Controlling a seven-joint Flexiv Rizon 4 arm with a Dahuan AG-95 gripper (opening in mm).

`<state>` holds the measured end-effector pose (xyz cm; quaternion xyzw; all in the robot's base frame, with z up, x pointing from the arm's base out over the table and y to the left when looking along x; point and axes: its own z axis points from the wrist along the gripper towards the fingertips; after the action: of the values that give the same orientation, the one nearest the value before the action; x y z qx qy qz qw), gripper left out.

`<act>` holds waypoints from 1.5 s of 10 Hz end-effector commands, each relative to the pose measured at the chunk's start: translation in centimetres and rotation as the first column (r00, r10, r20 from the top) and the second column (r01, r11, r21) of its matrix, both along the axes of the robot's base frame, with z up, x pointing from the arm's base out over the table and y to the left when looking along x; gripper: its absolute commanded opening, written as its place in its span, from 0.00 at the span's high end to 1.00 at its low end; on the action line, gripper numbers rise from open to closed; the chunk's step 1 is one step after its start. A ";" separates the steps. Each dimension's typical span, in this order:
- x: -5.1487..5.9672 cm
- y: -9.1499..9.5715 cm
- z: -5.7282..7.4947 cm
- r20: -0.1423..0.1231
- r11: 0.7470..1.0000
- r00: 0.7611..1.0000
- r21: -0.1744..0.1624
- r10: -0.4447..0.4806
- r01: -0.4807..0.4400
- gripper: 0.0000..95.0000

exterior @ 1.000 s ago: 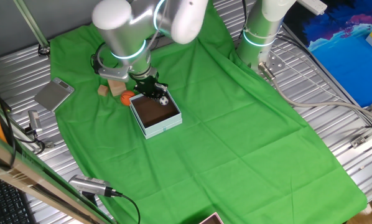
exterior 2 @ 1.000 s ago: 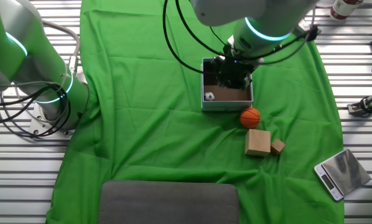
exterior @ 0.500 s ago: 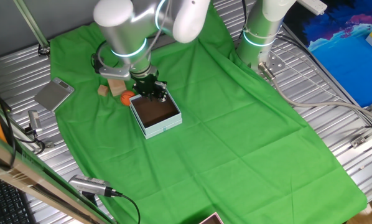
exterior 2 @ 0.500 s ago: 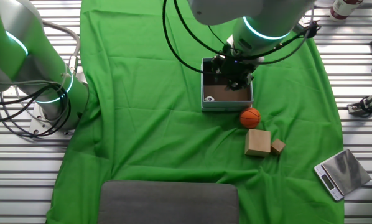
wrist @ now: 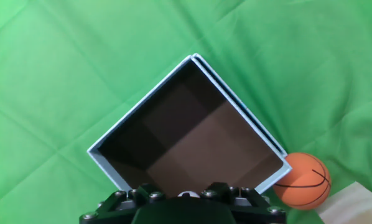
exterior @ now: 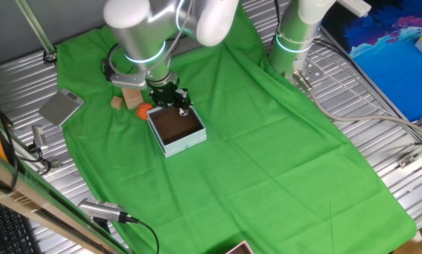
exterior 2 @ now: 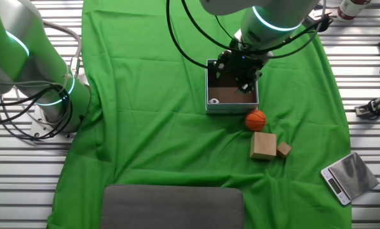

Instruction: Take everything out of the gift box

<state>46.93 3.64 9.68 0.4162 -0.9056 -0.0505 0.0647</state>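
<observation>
The gift box (exterior: 170,147) (exterior 2: 232,109) (wrist: 114,137) sits on the green cloth, blue-grey outside and dark brown inside. The black-and-white soccer ball (exterior 2: 213,100) (exterior: 185,110) lies in one corner of it. In the hand view only a white sliver of the ball shows between my fingers (wrist: 142,193). My gripper (exterior: 174,103) (exterior 2: 240,71) hangs over the box, open, holding nothing. The orange basketball (exterior: 145,111) (exterior 2: 256,119) (wrist: 304,180) rests on the cloth just outside the box. A tan wooden block (exterior 2: 263,145) (exterior: 130,97) lies beyond it.
A smaller wooden piece (exterior 2: 283,150) lies beside the block. A grey scale (exterior: 61,107) (exterior 2: 347,175) sits partly on the cloth. A second arm's base (exterior: 296,35) (exterior 2: 47,89) stands at the cloth's edge. A grey pad (exterior 2: 174,207) lies at one side.
My gripper has risen a little from inside the box. The soccer ball has stayed in its corner, and the basketball and block have not moved.
</observation>
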 end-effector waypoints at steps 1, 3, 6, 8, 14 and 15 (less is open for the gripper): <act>0.0 -0.1 0.0 0.003 1.000 1.000 -0.001 0.002 -0.002 0.60; 0.0 -0.2 -0.5 0.009 1.000 1.000 0.003 0.007 -0.007 0.60; 0.5 -0.7 -1.4 0.009 1.000 1.000 0.011 0.015 -0.015 0.60; 0.5 -0.8 -1.5 0.008 1.000 1.000 0.013 0.013 -0.013 0.60; 0.9 -1.2 -2.2 0.009 1.000 1.000 0.016 0.010 -0.011 0.60; 0.9 -1.3 -2.3 0.008 1.000 1.000 0.015 0.009 -0.009 0.60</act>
<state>47.94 2.27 7.27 0.4201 -0.9038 -0.0557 0.0589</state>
